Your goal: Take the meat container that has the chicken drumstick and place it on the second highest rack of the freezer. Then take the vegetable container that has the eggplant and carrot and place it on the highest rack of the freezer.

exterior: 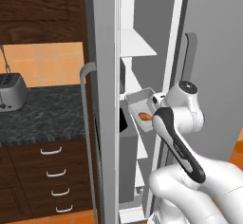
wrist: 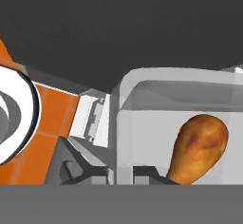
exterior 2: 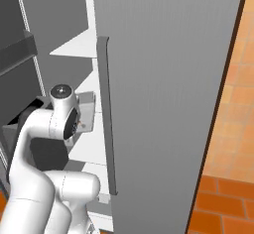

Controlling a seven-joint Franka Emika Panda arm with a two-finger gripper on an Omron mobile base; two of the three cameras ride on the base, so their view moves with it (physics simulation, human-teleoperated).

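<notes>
Inside the open freezer (exterior: 142, 42), carrying the meat container (wrist: 142, 104) with drumstick (wrist: 199, 147), fingers (wrist: 144, 172) pinching its wall, needing sliding onto the second-highest rack.

I see a golden orange-brown chicken drumstick (wrist: 199, 147) in a pale translucent grey meat container (wrist: 142, 137) just past my jaws; light-grey freezer (exterior: 107, 38), white shelves (exterior: 137, 45) (orange floor tiles (wrist: 45, 123) beside).

flat even rendered light, slightly soft, shadowless.
</notes>
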